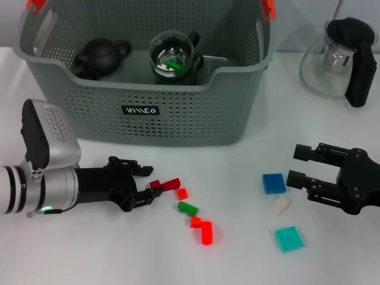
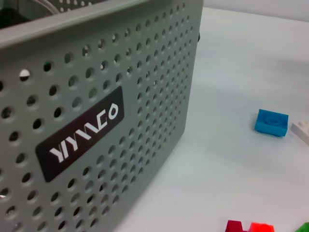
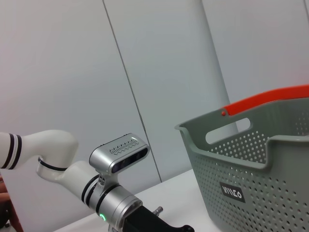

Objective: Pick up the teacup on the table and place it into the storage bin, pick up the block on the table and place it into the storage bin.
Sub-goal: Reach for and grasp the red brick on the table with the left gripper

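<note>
with the teacup (image 1: 173, 58) already in the storage bin (image 1: 178, 113) at twelve o'clock, the left hand (image 1: 144, 184), fingers spread and empty, should straddle the dark red block (image 1: 165, 184) at its three o'clock squarely before clenching, while the right hand (image 1: 301, 164) waits released.

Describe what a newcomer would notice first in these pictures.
The grey storage bin fills the back, holding a black teapot and a glass teacup. In front, red and green blocks lie by the open left gripper; the open right gripper waits beside blue blocks.
</note>
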You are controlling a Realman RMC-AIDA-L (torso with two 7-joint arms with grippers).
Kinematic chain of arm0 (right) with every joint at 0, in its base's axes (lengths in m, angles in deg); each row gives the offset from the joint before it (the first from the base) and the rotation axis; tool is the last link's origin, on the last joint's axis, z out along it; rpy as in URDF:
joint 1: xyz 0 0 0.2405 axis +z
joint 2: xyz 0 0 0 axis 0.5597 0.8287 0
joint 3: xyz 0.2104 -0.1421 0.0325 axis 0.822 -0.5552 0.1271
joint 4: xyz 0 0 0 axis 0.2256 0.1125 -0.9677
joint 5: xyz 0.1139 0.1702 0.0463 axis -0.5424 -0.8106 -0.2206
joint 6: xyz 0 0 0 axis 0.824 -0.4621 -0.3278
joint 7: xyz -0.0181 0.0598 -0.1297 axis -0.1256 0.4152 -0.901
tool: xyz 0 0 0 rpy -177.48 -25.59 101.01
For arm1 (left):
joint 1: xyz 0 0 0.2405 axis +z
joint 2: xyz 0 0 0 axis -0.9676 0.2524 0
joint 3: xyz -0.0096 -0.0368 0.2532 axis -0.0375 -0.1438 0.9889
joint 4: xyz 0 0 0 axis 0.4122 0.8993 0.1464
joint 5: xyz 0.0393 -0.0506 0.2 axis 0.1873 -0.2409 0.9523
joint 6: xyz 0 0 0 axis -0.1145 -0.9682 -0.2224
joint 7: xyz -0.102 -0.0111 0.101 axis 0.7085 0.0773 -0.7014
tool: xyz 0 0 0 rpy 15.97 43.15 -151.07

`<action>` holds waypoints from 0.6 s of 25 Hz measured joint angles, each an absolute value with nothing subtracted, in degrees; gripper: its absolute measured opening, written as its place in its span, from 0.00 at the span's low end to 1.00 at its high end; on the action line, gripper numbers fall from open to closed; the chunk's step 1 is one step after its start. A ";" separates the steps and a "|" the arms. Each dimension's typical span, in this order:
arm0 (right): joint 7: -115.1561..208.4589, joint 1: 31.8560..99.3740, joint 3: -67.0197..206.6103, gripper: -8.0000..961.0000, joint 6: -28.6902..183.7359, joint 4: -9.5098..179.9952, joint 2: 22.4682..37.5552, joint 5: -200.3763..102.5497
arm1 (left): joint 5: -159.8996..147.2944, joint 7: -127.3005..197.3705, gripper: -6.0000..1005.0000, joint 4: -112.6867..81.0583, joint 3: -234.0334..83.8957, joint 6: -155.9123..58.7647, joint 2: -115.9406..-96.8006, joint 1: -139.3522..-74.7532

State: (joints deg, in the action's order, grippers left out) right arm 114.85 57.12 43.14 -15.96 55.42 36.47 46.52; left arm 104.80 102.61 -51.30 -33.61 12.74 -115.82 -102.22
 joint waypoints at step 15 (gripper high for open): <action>114.85 57.14 43.14 0.70 -15.77 55.71 36.30 46.61 | 104.74 103.68 0.49 -51.62 -31.22 12.52 -116.00 -102.49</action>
